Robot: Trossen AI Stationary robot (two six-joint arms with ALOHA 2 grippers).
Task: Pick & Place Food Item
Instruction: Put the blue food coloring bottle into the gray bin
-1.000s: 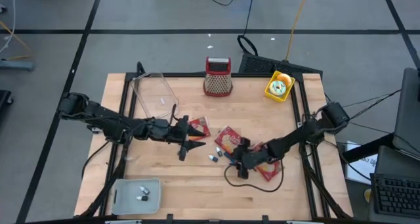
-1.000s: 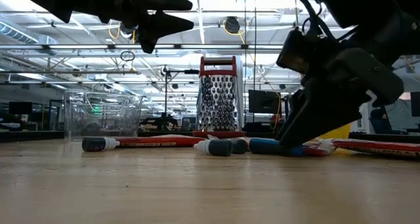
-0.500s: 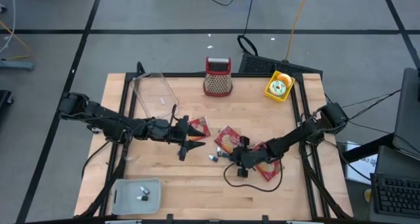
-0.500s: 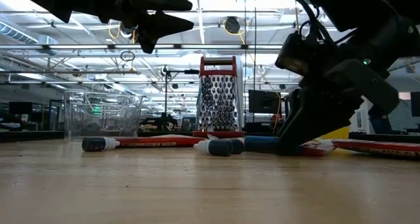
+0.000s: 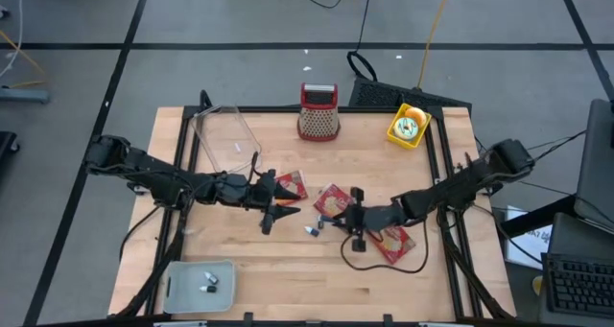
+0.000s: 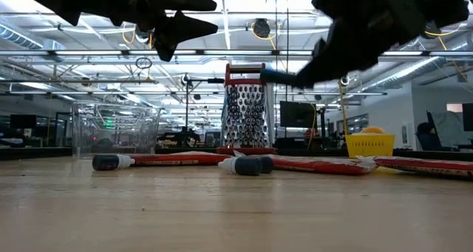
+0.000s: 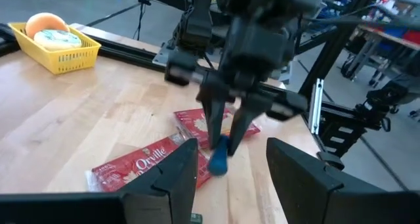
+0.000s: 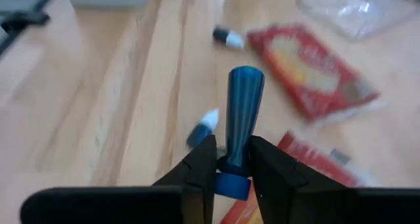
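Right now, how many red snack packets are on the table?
3 red packets: one beside the left gripper, one mid-table, one under the right arm. The arms could hide more.

A robotics lab or workshop: a wooden bench point(image 5: 249, 260) on a taped grey floor point(image 5: 192, 68), ceiling trusses point(image 6: 222, 52), monitors point(image 6: 295, 113) and loose cables point(image 5: 365, 20).

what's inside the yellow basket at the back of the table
The yellow basket holds a round orange item and a pale green-rimmed one. Anything beneath them is hidden.
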